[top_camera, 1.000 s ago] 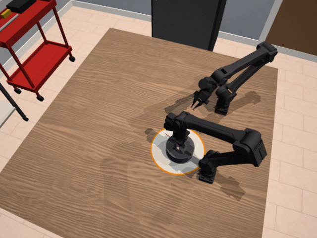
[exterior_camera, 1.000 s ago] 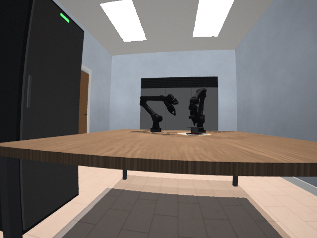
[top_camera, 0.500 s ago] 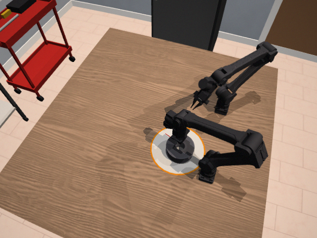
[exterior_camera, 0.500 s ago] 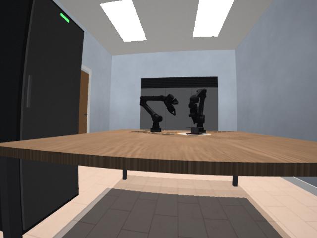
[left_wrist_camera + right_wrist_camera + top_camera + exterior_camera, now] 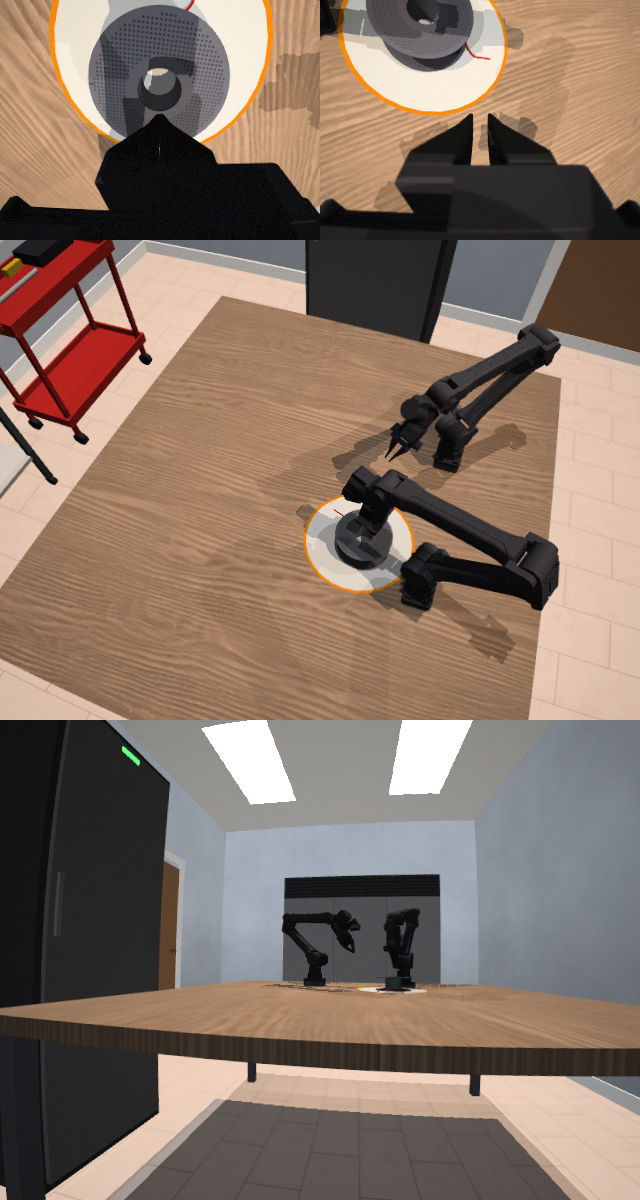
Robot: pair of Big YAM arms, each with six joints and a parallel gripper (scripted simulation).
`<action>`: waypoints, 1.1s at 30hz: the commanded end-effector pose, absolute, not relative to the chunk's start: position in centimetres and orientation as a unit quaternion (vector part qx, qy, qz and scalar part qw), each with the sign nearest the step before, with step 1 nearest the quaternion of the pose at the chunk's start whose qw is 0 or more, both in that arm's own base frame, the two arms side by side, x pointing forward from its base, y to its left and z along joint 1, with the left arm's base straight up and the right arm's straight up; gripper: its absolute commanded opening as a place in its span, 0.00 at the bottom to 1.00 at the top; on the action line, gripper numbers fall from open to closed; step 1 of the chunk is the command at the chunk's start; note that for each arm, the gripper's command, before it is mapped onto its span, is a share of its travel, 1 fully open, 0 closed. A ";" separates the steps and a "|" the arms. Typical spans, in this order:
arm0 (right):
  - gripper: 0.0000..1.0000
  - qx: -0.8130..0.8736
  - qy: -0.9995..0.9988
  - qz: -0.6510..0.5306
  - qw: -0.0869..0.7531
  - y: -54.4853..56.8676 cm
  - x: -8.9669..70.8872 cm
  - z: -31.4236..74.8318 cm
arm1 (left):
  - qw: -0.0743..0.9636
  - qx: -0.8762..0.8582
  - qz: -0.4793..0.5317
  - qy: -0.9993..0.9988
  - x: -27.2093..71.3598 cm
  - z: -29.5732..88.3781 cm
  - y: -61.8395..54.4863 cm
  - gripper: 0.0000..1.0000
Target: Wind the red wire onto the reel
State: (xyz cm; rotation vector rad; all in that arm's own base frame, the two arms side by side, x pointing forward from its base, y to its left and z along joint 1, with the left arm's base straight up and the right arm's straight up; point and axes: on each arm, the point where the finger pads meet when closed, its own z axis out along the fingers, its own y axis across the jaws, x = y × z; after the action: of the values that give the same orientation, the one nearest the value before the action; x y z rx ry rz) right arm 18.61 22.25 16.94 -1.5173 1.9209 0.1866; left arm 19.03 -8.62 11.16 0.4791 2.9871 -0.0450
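1. While the right arm waits off to one side, winding looks to be nearly over, to my eye; checking the leftover wire and backing away seem to be the business in hand.
2. The reel (image 5: 351, 553) (image 5: 393, 983) (image 5: 160, 32) (image 5: 395, 31) lies flat, well inside the painted ring (image 5: 305, 539) (image 5: 427, 990) (image 5: 270, 40) (image 5: 506, 45).
3. A short tail of red wire (image 5: 338, 512) (image 5: 190, 5) (image 5: 476, 56) pokes out past the flange and looks shorter than that flange is wide, though any slack hidden beneath it escapes me.
4. The left gripper (image 5: 366, 530) (image 5: 394, 961) (image 5: 159, 119) is closed on nothing, its tips over the reel near the centre hole. Whether they touch, I can't tell.
5. The right gripper (image 5: 387, 459) (image 5: 352, 949) (image 5: 480, 119) holds nothing either, fingers slightly parted, outside the ring.
6. Next, I'd want the left arm lifted straight up, so it doesn't drag the reel or unwind it. If hidden slack remains, another turn the same way is called for.
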 end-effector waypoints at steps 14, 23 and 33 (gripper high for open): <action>0.15 -0.571 0.726 0.078 0.375 23.7 20.2 21.3 | 0.240 0.162 -0.061 0.955 14.0 17.3 -6.2 0.00; 0.15 -0.571 0.726 0.078 0.375 23.7 20.2 21.3 | 0.291 0.162 -0.080 0.939 12.1 19.7 -5.2 0.00; 0.15 -0.571 0.726 0.078 0.375 23.7 20.2 21.3 | 0.353 0.311 0.029 0.882 15.8 29.1 -0.9 0.00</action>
State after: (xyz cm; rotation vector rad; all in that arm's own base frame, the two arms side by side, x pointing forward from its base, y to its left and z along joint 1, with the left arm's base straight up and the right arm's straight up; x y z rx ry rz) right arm 18.61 22.25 16.94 -1.5174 1.9208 0.1866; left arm 12.99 -1.93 20.39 0.4642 2.4734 0.0585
